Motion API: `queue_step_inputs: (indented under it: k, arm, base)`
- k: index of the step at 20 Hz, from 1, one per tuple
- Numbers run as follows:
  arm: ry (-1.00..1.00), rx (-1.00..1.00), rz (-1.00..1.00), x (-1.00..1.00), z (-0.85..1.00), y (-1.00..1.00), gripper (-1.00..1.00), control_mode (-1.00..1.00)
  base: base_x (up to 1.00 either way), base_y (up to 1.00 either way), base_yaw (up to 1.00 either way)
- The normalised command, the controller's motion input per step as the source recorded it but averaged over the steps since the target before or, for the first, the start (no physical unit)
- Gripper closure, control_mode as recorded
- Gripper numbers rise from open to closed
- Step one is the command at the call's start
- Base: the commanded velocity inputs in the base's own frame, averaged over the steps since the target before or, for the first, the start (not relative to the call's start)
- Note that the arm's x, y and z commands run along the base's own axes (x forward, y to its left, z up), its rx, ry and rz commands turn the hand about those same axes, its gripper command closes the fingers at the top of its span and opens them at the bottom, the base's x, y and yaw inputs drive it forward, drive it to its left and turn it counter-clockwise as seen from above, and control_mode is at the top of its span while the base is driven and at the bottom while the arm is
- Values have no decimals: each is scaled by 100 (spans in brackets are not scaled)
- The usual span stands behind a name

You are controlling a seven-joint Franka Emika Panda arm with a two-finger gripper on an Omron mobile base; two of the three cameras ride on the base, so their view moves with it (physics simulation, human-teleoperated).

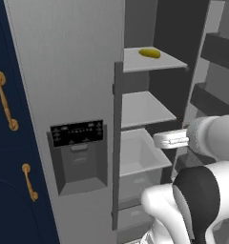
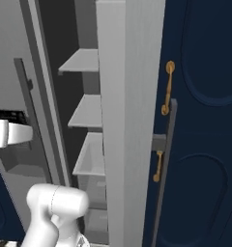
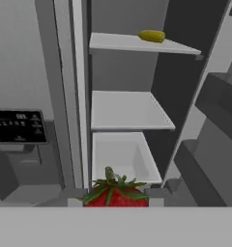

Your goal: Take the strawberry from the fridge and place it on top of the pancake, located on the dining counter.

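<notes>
Hand view: my gripper (image 3: 116, 202) grasps the strawberry (image 3: 116, 194) at 6 o'clock, clear of the open fridge (image 3: 130, 108) shelves; pickup is done, while carrying it to the pancake remains.

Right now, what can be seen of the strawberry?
The small red strawberry with a green leafy crown and short stem sits at the bottom of the hand view, held between the closed jaws, crown pointing toward the open light-grey fridge. Its lower part is hidden behind the gripper's body. It is clear of the pale shelves, outside the fridge compartment.
</notes>
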Motion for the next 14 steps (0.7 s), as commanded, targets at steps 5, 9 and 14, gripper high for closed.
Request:
queue_step_inputs:
  k: [5,9,14]
  arm:
    - [0,0,0,0,0,0,100,100]
    - [0,0,0,0,0,0,100,100]
    - [0,0,0,0,0,0,100,100]
  base:
    - [-84,5,-11]
    - [-77,8,-11]
    - [-77,9,-19]
